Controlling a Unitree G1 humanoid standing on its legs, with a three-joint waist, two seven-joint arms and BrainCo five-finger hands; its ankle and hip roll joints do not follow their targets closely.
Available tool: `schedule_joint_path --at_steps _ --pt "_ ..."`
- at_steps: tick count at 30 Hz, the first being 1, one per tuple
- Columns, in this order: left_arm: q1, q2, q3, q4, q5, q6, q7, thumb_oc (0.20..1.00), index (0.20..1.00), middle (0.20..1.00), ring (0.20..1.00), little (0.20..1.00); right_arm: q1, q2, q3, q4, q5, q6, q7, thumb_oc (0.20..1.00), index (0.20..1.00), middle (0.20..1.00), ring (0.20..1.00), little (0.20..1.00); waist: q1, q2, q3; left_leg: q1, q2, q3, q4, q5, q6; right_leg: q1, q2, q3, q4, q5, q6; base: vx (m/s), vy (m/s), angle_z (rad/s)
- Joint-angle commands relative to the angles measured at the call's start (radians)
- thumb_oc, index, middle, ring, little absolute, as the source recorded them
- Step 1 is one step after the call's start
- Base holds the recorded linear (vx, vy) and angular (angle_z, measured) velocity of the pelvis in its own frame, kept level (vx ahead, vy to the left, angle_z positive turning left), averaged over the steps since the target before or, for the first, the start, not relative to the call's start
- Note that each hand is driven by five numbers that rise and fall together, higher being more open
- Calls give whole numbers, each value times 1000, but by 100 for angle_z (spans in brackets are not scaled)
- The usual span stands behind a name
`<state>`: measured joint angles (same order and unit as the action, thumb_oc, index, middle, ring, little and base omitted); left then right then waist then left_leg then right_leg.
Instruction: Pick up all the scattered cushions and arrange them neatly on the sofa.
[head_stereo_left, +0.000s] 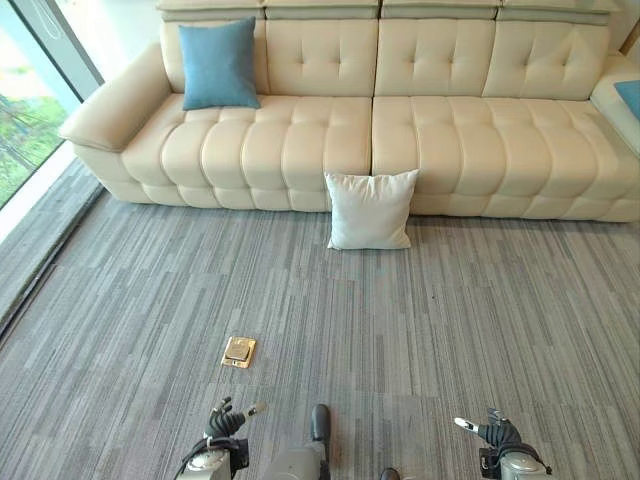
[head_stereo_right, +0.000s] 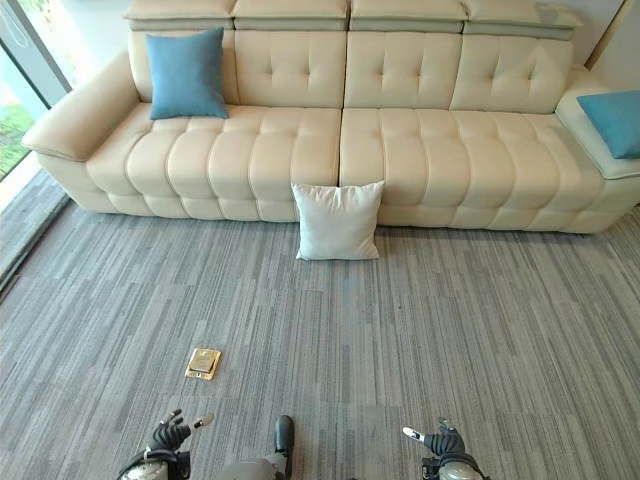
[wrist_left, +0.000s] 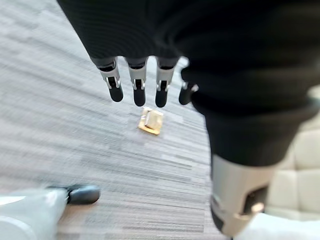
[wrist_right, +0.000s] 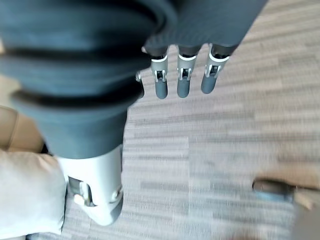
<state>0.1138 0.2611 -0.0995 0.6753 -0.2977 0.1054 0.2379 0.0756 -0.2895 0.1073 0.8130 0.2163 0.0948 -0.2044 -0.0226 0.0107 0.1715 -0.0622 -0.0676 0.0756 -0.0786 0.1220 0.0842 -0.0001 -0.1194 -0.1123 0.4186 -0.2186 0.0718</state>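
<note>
The sofa (head_stereo_left: 400, 110) looks like smooth cream leather, tufted, with a soft sheen. The white cushion (head_stereo_left: 370, 209) and blue cushion (head_stereo_left: 218, 63) are matt cloth. Grey striped carpet (head_stereo_left: 480, 320) looks rough; the floor plate (head_stereo_left: 239, 351) is shiny brass-coloured metal.

Cream tufted sofa (head_stereo_left: 400, 130) spans top of frame. Blue cushion (head_stereo_left: 218, 63) upright on it, upper left. White cushion (head_stereo_left: 370, 209) on grey carpet (head_stereo_left: 500, 320) at centre, leaning on sofa front. Brass floor plate (head_stereo_left: 239, 352) lower left. Left hand (head_stereo_left: 226, 421) bottom left, right hand (head_stereo_left: 497, 433) bottom right, fingers relaxed, empty.
</note>
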Motion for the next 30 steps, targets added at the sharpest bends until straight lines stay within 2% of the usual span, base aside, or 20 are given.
schedule_joint_path --at_steps 1,3,4,5,6,8,12,15,16,17,19,20,21,22,25,26,27,28,29,30 --pt "-23 53 -1 -60 20 -29 12 1000 1000 1000 1000 1000 -69 -27 -9 -2 -16 -17 -8 1000 1000 1000 1000 1000 27 -40 35 42 3 -2 20 -92 -32 8 -13 29 91 276 11 223 243 -16" --pt "-25 60 -4 -80 22 -25 9 1000 1000 1000 1000 1000 -73 -26 -10 5 -18 -13 -12 1000 1000 1000 1000 1000 18 -25 58 79 9 5 11 -109 -23 -87 -3 36 184 254 -5 283 190 -16" --pt "-37 65 -4 -87 19 -30 6 1000 1000 1000 1000 1000 -78 -26 -7 12 -18 -11 -12 1000 1000 1000 1000 1000 12 -6 77 126 23 17 -6 -124 -28 -158 17 -6 125 181 -18 264 106 -23" --pt "-38 65 -4 -87 19 -30 6 1000 1000 1000 1000 1000 -79 -26 -7 12 -18 -11 -12 1000 1000 1000 1000 1000 12 -5 76 126 25 17 -6 -123 -28 -158 18 -6 123 183 -19 388 61 -34" --pt "-42 64 5 -86 13 -32 4 1000 1000 1000 1000 1000 -84 -26 -9 15 -18 -9 -13 1000 1000 1000 1000 1000 14 4 84 164 36 39 -9 -148 -37 -172 16 -63 -14 164 -15 319 -31 -22" --pt "-43 63 16 -85 18 -32 -4 1000 1000 1000 1000 1000 -89 -27 -15 18 -22 -5 -8 1000 1000 1000 1000 1000 12 5 86 202 42 55 -9 -174 -55 -161 50 -63 -260 219 18 398 -92 -21" --pt "-42 68 33 -104 40 -36 -20 1000 1000 1000 1000 1000 -81 -34 -38 4 -38 6 -5 1000 1000 1000 1000 1000 0 -4 70 261 42 59 -9 -200 -83 -181 70 -33 -506 306 65 363 -153 -27" --pt "-30 64 28 -114 47 -38 -27 1000 1000 1000 1000 1000 -66 -37 -40 -2 -46 4 2 1000 1000 1000 1000 1000 -5 2 54 289 53 39 6 -200 -92 -150 68 -41 -493 298 58 411 -197 -2" --pt "-22 50 31 -110 32 -40 -28 1000 1000 1000 1000 1000 -61 -45 -40 -6 -40 1 6 1000 1000 1000 1000 1000 -11 6 38 306 74 46 71 -201 -109 -123 76 -47 -478 309 31 503 -259 26" --pt "-22 49 31 -109 32 -41 -28 1000 1000 1000 1000 1000 -61 -45 -40 -7 -40 1 6 1000 1000 1000 1000 1000 -12 7 38 304 75 44 74 -203 -110 -122 77 -48 -478 309 30 485 -280 27" --pt "-25 28 30 -96 0 -40 -25 1000 1000 1000 1000 1000 -67 -56 -36 -2 -29 -3 8 1000 1000 1000 1000 1000 -18 19 32 257 99 39 257 -130 -141 -83 91 -53 -461 276 -4 322 -240 23" --pt "-25 28 30 -96 0 -40 -25 1000 1000 1000 1000 1000 -67 -56 -36 -2 -29 -3 8 1000 1000 1000 1000 1000 -18 19 32 257 99 39 257 -130 -141 -83 91 -53 -461 276 -4 317 -327 22" --pt "-29 12 22 -81 -30 -41 -24 1000 1000 1000 1000 1000 -73 -69 -33 3 -15 -6 4 1000 1000 1000 1000 1000 -9 12 51 134 102 15 508 -77 -150 -40 95 -53 -461 245 -42 356 -379 15" --pt "-37 3 14 -74 -53 -47 -15 1000 1000 1000 1000 1000 -75 -77 -30 14 -9 -8 -1 1000 1000 1000 1000 1000 4 3 72 74 106 15 620 -56 -148 -3 97 -56 -459 215 -67 355 -380 15" --pt "-43 1 6 -66 -52 -46 -18 1000 1000 1000 1000 1000 -79 -80 -25 30 -10 -4 -1 1000 1000 1000 1000 1000 13 -4 86 12 96 17 621 -85 -140 23 91 -54 -458 197 -76 296 -212 -39" --pt "-40 1 0 -63 -47 -40 -19 1000 1000 1000 1000 1000 -78 -76 -22 29 -4 -2 0 1000 1000 1000 1000 1000 18 -16 90 -47 82 19 544 -120 -124 52 83 -51 -465 185 -76 199 -91 -15" --pt "-40 1 0 -63 -47 -40 -19 1000 1000 1000 1000 1000 -77 -76 -22 29 -4 -2 0 1000 1000 1000 1000 1000 18 -18 90 -42 80 19 540 -119 -124 54 81 -51 -465 183 -75 524 -130 1" --pt "-27 -2 -8 -62 -39 -31 -19 1000 1000 1000 1000 1000 -71 -73 -10 29 -14 1 0 1000 1000 1000 1000 1000 22 -22 83 -37 61 1 316 -129 -111 87 79 -60 -467 157 -68 478 -43 -18" --pt "-21 -4 -13 -58 -33 -27 -18 1000 1000 1000 1000 1000 -66 -71 -3 28 -21 3 0 1000 1000 1000 1000 1000 21 -18 76 -28 64 -14 194 -92 -117 104 82 -67 -467 143 -67 560 -38 -12" --pt "-18 -5 -15 -57 -27 -24 -20 1000 1000 1000 1000 1000 -61 -70 -3 25 -24 5 0 1000 1000 1000 1000 1000 19 -14 72 -25 67 -24 147 -66 -123 111 83 -70 -465 135 -70 235 -1 -20"
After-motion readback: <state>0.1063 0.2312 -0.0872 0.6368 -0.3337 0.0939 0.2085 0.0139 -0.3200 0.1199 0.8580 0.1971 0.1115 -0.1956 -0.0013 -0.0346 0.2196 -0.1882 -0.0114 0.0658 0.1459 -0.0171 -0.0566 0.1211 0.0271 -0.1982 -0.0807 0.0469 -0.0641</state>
